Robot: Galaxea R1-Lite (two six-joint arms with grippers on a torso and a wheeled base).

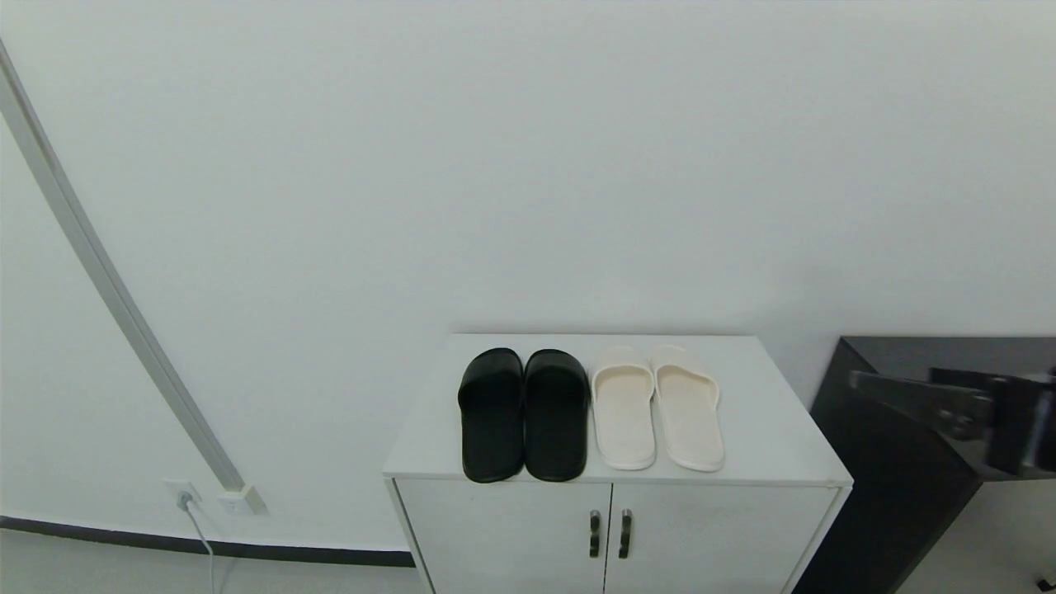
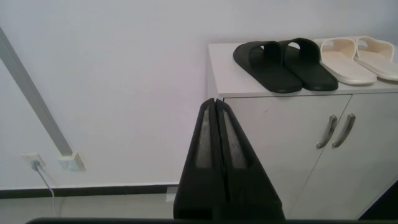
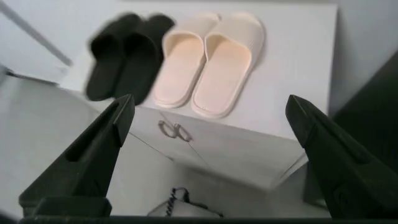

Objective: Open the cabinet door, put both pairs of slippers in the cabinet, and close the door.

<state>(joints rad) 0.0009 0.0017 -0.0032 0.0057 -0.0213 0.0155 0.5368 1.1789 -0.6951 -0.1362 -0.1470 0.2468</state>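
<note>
A white cabinet [image 1: 742, 388] stands against the wall with both doors shut and two dark handles [image 1: 609, 533] at the middle. On its top lie a black pair of slippers [image 1: 523, 412] and, to the right, a cream pair of slippers [image 1: 657, 406]. My left gripper [image 2: 216, 107] is shut, empty, by the cabinet's [image 2: 280, 143] left side, a little higher than its top. My right gripper [image 3: 208, 112] is open and empty, higher than the cabinet's top, to the right of the cream slippers [image 3: 208, 62]. The right arm [image 1: 949, 404] shows at the right edge of the head view.
A black piece of furniture [image 1: 891, 462] stands close against the cabinet's right side. On the wall to the left run a slanted cable duct [image 1: 107, 280] and a socket with a plugged cable [image 1: 186, 497]. Open floor lies left of the cabinet.
</note>
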